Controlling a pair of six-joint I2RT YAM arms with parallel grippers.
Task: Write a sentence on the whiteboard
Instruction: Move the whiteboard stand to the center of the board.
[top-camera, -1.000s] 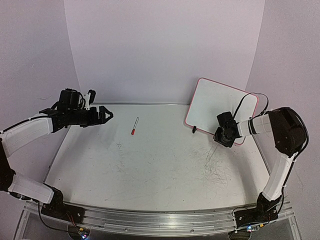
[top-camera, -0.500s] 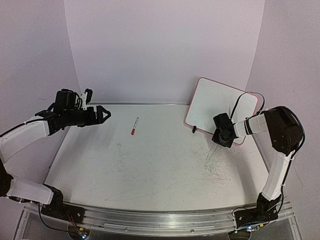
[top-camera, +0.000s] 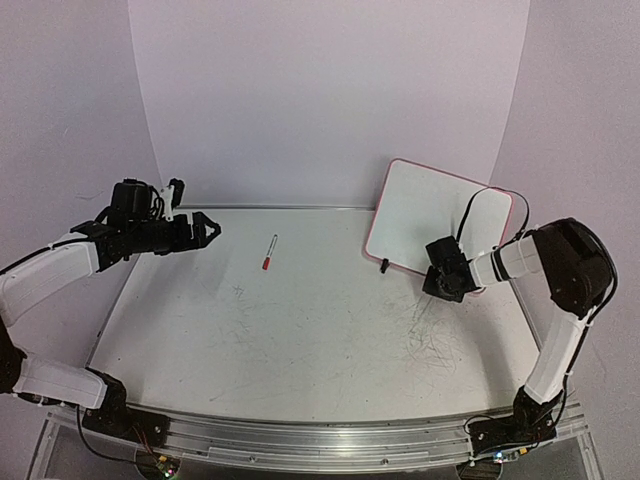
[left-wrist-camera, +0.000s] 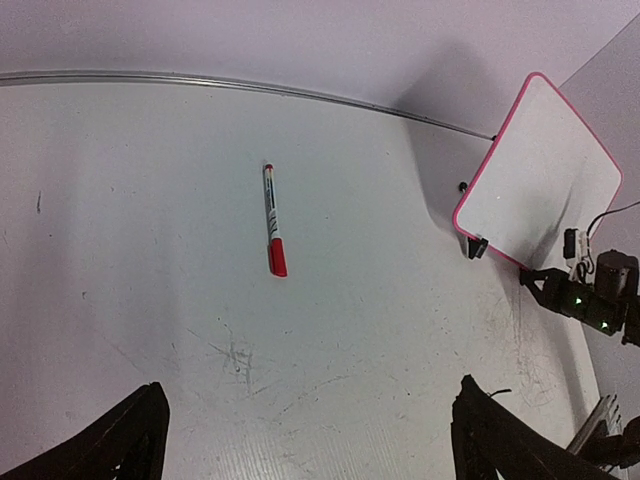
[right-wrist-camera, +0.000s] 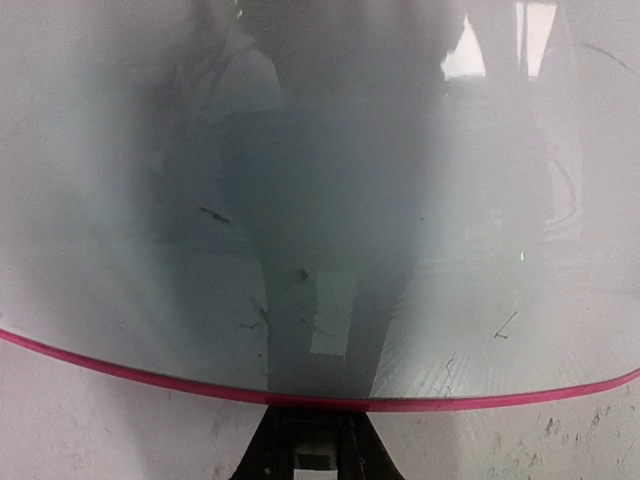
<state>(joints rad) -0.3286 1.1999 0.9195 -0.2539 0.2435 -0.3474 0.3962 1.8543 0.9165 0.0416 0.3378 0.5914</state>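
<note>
Whiteboard (top-camera: 435, 215): glossy white rectangle, thin pink frame, rounded corners.
Right claw (right-wrist-camera: 312, 430): pinching its lower edge.
Left claw (left-wrist-camera: 310, 445): spread wide.

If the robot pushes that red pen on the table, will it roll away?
Probably, if it is pushed from the side: the pen looks round and slim, and it lies flat on a smooth table. It is likely light and stiff, so easy to lift. Being so thin, it might slip out of a loose pinch.
</note>
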